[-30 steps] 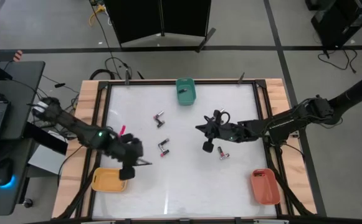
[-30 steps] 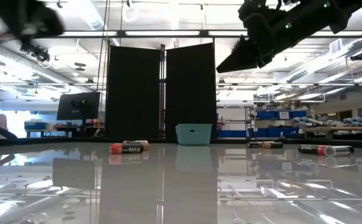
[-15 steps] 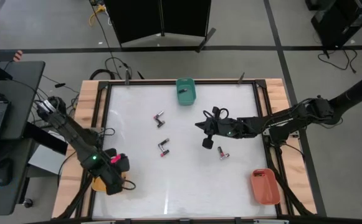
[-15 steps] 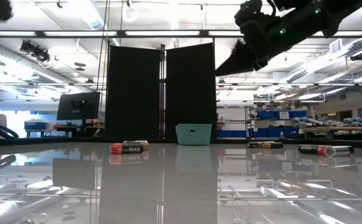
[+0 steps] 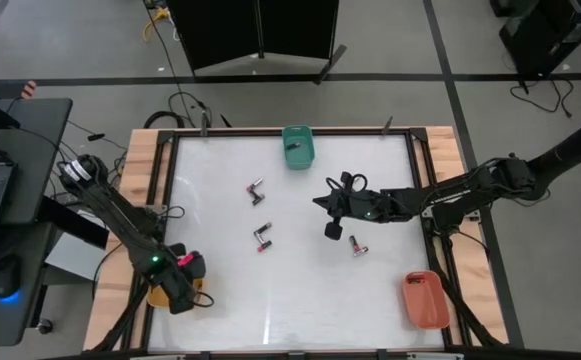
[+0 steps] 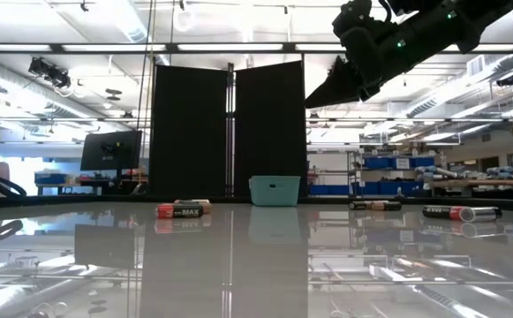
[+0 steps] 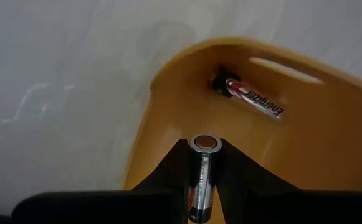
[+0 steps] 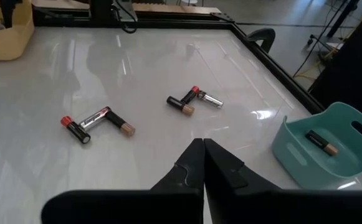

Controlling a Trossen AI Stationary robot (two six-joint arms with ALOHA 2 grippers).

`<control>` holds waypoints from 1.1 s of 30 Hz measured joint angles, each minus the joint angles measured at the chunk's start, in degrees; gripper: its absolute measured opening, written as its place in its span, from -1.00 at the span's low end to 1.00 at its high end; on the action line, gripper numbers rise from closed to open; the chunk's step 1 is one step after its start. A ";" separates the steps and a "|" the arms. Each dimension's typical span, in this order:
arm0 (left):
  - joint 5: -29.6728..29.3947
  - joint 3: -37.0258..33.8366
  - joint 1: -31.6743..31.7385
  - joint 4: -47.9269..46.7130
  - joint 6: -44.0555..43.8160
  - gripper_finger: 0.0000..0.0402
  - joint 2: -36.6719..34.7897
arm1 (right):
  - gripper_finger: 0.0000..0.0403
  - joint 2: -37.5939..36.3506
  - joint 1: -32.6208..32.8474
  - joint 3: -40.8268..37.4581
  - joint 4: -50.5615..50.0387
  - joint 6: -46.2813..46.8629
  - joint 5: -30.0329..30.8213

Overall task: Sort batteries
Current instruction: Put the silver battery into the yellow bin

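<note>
— Looking across the table [image 5: 300, 290], what do we have around us?

— A teal tray [image 5: 297, 146] at the far edge, a red tray [image 5: 425, 299] at the near right corner, and loose batteries [image 5: 262, 237] mid-table. Our right gripper [image 5: 332, 232] hangs above them, fingers pressed together, empty.

— And our left gripper [image 7: 204, 177]?

— Over the yellow tray [image 7: 305, 155], clamping a silvery battery [image 7: 202, 177] lengthwise, its end cap pointing forward between the fingers. Another battery [image 7: 253, 101] lies in the tray; from above, our arm hides most of that tray.

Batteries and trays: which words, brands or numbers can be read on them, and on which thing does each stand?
"Energizer": on the battery in the yellow tray, left wrist view.
"MAX": on the battery lying on the table, low view.
Print on the other batteries is too small to read; the trays bear none.
</note>
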 joint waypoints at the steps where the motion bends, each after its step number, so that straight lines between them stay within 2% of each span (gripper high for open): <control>1: 0.00 -0.68 0.00 1.09 -0.03 -0.72 0.00 | -0.95 0.00 0.00 0.00 -0.01 0.00 0.00; 6: 0.40 -3.70 0.00 5.72 -0.05 -0.72 0.00 | -0.95 0.00 0.00 0.00 -0.02 0.00 0.00; 24: 0.66 -4.57 0.01 5.67 -0.08 -0.70 0.00 | -0.95 0.00 0.00 0.00 -0.59 0.83 -0.02; 33: 2.43 -4.48 0.15 8.71 -0.10 -0.57 0.02 | -0.95 0.00 0.00 0.00 -0.60 0.85 -0.02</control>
